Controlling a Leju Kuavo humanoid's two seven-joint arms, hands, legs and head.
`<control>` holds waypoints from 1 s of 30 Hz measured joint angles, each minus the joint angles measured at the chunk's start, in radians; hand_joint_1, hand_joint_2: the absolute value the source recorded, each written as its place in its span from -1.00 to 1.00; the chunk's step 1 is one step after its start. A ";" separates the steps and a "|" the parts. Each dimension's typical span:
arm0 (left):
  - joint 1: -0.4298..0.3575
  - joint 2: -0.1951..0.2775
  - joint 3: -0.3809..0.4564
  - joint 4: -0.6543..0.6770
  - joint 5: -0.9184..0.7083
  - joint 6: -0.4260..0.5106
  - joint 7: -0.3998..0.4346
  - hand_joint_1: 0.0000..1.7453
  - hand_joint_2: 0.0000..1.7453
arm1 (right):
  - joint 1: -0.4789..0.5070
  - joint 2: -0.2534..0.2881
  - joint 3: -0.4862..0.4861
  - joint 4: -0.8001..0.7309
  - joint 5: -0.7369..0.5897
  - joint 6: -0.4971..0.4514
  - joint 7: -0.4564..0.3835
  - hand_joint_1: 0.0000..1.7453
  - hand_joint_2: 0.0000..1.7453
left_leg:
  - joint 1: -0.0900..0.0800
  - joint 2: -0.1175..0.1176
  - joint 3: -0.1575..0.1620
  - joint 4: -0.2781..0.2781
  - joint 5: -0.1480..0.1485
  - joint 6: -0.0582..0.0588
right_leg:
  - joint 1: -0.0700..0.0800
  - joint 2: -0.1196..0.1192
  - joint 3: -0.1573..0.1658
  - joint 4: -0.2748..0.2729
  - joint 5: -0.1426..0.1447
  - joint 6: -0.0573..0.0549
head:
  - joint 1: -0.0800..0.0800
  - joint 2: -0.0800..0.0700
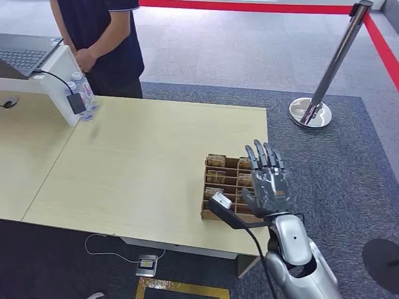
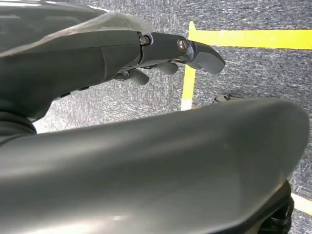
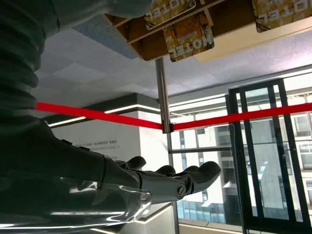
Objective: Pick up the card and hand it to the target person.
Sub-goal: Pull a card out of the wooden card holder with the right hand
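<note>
Standing raised at the near right corner of the light wooden table (image 1: 141,162), the right hand (image 1: 268,180) is showing its back to the head camera, fingers (image 1: 262,156) straight and slightly fanned, holding nothing. It is hanging just over the right side of a brown compartmented tray (image 1: 221,180), which is sitting at the table's near right edge. Cards (image 1: 216,161) with brown printed faces are lying in the tray's slots (the right wrist view is catching three cards (image 3: 188,36) reading "MOTEL"); none is in the hand. A black cabled device with a pale tip (image 1: 221,202) is reaching across the tray's near left corner. A person in a dark shirt (image 1: 101,37) is standing at the far left side of the table, hands clasped in front. A laptop (image 1: 24,57) and a white box with water bottles (image 1: 85,93) are resting near that person. A stanchion post (image 1: 329,68) with red belt is standing on the grey carpet to the far right. The left hand (image 2: 162,56) is hanging over carpet marked with yellow tape (image 2: 250,39), fingers loosely extended, nothing in them.
</note>
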 joint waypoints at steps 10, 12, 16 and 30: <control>0.000 0.000 0.002 0.000 -0.018 -0.006 0.014 -1.00 -1.00 | 0.068 0.018 0.000 -0.047 -0.089 0.031 -0.052 -1.00 1.00 | 0.000 0.000 0.000 0.000 0.000 0.000 | 0.000 0.000 0.000 0.000 0.000 0.000 | 0.000 0.000; 0.000 0.000 0.002 0.001 -0.019 -0.009 0.014 -1.00 -1.00 | 0.072 0.025 -0.001 -0.044 -0.097 0.031 -0.058 -0.57 1.00 | 0.000 0.000 0.000 0.000 0.000 0.000 | 0.000 0.000 0.000 0.000 0.000 0.000 | 0.000 0.000; 0.000 0.000 0.002 0.001 -0.020 -0.011 0.007 -1.00 -1.00 | 0.075 0.032 -0.001 -0.034 -0.104 0.030 -0.062 0.69 1.00 | 0.000 0.000 0.000 0.000 0.000 0.000 | 0.000 0.000 0.000 0.000 0.000 0.000 | 0.000 0.000; 0.000 0.002 0.002 0.002 -0.025 -0.011 0.004 -1.00 -1.00 | 0.082 0.060 -0.072 0.107 -0.102 -0.017 -0.050 0.45 1.00 | 0.000 0.000 0.000 0.000 0.000 0.000 | 0.000 0.000 0.000 0.000 0.000 0.000 | 0.000 0.000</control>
